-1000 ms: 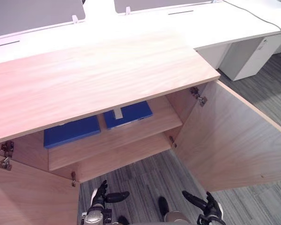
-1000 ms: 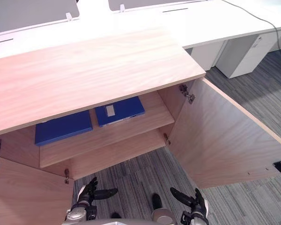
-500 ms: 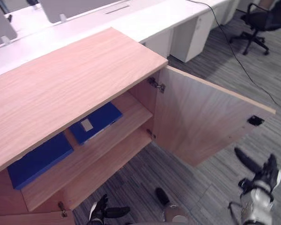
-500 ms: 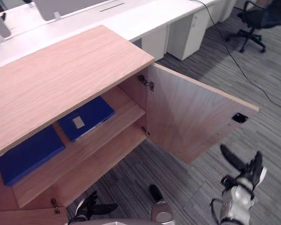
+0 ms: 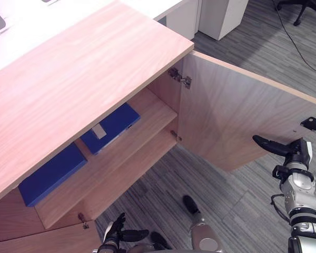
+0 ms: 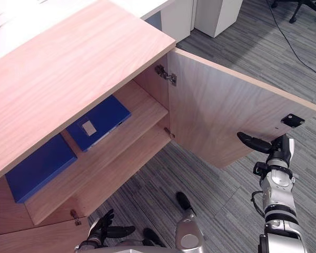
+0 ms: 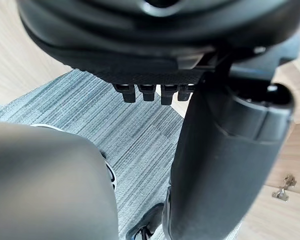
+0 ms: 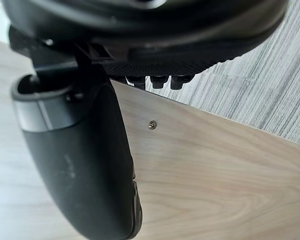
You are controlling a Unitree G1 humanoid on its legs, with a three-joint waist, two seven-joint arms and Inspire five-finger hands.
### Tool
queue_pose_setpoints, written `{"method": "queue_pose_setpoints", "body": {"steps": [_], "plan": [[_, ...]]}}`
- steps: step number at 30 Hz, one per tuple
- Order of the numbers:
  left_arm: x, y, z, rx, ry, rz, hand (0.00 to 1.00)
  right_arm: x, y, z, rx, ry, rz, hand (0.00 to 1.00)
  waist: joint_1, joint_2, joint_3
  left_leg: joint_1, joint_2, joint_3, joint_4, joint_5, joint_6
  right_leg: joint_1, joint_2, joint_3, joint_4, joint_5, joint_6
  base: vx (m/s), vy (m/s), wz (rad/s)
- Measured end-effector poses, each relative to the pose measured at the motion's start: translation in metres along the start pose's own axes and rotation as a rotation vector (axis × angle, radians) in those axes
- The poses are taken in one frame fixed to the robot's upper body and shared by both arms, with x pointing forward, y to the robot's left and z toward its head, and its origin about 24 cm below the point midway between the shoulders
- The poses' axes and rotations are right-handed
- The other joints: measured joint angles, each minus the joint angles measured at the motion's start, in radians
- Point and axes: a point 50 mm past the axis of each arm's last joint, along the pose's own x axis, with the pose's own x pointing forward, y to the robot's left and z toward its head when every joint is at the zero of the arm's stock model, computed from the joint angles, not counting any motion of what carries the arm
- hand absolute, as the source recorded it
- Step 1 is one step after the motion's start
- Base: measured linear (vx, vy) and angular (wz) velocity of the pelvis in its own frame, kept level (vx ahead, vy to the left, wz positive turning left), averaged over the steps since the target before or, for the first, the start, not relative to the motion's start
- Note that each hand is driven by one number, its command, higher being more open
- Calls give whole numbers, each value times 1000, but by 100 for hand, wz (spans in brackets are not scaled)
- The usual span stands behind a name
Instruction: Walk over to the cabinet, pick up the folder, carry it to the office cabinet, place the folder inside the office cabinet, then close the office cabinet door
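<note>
Our right hand (image 6: 278, 150) has swung up beside the open door (image 5: 237, 118), fingers released, with the folder (image 5: 111, 126) already shelved, so closing looks next.

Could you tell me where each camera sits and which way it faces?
Left eye view: on the head, looking down at the cabinet, blue folders inside, right door open; left hand low, right hand near the door.
Right eye view: beside it, same scene and hands.
Left wrist view: along the left hand, toward carpet.
Right wrist view: along the right hand, facing the door, shared with both eye views.
</note>
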Motion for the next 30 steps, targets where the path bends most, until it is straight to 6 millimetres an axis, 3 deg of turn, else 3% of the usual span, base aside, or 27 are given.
{"method": "queue_pose_setpoints", "body": {"steps": [2,5,12,13,17,20,23,26,28,30], "plan": [[1,-1,3,13,-7,-4,100,-4,-1,0,-9,-2,-7,100,-1,3,2,-1,-1,-11,0,0,0,3,0,-10,-1,0,0,3,-12,12],[2,-1,4,18,-9,1,100,-30,0,-9,-8,-31,1,100,-11,6,4,-1,-1,-34,0,3,1,14,-4,-29,-10,0,0,-3,-10,14],[6,-12,14,14,-33,-4,100,-141,45,-46,66,5,128,100,-46,-22,22,18,19,-34,12,5,1,40,8,-22,-14,9,-11,3,-30,-3],[7,-12,17,16,-40,-4,100,-157,53,-50,71,30,176,100,-49,-29,23,18,22,-32,16,5,0,41,10,-18,-14,12,-13,-43,-28,-10],[12,-5,23,64,-36,2,100,-232,97,-64,131,176,532,100,-53,-111,36,10,43,-26,58,-9,-20,42,22,-8,-12,18,-26,-90,-51,-8],[14,-4,26,105,-31,-5,100,-265,129,-64,146,212,802,100,-32,-143,37,6,54,-34,84,-11,-19,46,27,-16,3,18,-28,-58,-42,6],[18,-3,34,140,-46,-15,100,-275,155,-58,132,181,989,100,8,-149,38,-6,61,-73,114,-13,-9,59,24,-52,15,18,-28,-51,-34,39],[20,7,42,180,-66,3,100,-266,189,-35,98,12,1153,100,48,-169,47,-34,65,-149,157,-16,-4,82,15,-125,29,9,-28,-55,-17,69],[20,16,44,190,-73,38,100,-248,209,-12,59,-142,1174,100,83,-185,50,-71,70,-213,188,-18,-1,92,4,-186,35,1,-29,-88,-26,77],[19,20,44,188,-81,59,100,-226,218,-6,10,-199,1148,100,98,-188,55,-97,65,-257,206,-21,-2,92,-2,-228,46,-9,-29,-75,-10,78]]}}
